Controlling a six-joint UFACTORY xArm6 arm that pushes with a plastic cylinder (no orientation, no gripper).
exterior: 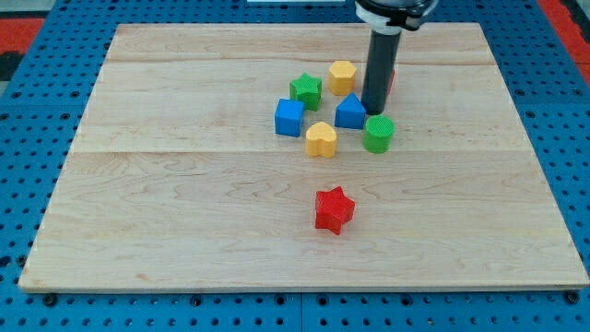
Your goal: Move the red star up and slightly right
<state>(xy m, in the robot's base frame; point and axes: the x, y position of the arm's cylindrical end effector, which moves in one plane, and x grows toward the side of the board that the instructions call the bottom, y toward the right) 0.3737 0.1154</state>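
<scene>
The red star point(334, 209) is seen alone nr the board's point(166, 231) lower middle, well apart from the cluster above. My tip point(373, 112) – a bare rod, nothing grasped – is set btwn the blue block point(350, 112) & green cylinder point(378, 133), w/ a red block point(392, 81) partly hidden behind the rod.

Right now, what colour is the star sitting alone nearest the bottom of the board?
Red star, clearest in the camera view.

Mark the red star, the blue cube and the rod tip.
red star point(334, 209), camera view, on its top face.
blue cube point(289, 117), camera view, on its front face.
my tip point(373, 112), camera view, rod's very end, between the blue triangular block point(349, 113) and the green cylinder point(378, 134).
</scene>
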